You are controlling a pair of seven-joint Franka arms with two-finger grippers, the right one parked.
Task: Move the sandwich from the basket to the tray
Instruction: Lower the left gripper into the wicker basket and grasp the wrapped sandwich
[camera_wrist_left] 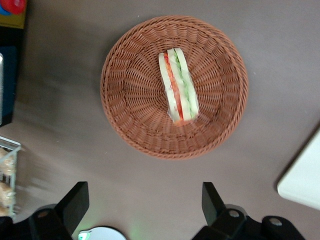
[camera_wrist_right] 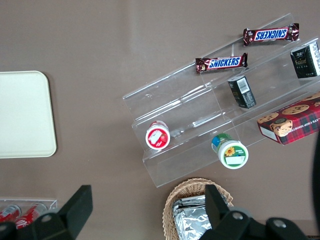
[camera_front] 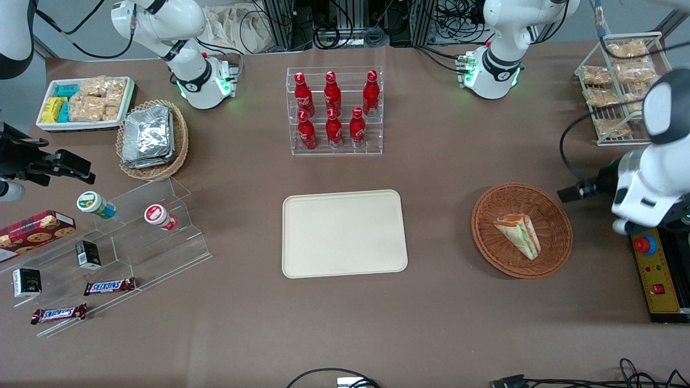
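The sandwich (camera_front: 518, 234) lies on its side in the reddish-brown wicker basket (camera_front: 485, 215), toward the working arm's end of the table. The cream tray (camera_front: 344, 233) lies flat and bare at the table's middle, beside the basket. In the left wrist view my gripper (camera_wrist_left: 144, 202) is open and empty, its black fingers (camera_wrist_left: 75, 200) wide apart. It hangs well above the table, off the basket's rim (camera_wrist_left: 130, 100), with the sandwich (camera_wrist_left: 178, 86) in full view. A corner of the tray (camera_wrist_left: 305, 180) also shows there.
A clear rack of red bottles (camera_front: 334, 110) stands farther from the front camera than the tray. A wire rack of snack packets (camera_front: 620, 86) and a yellow control box (camera_front: 657, 275) flank the working arm. Acrylic steps (camera_front: 118, 242) and a foil-packet basket (camera_front: 152, 139) sit at the parked arm's end.
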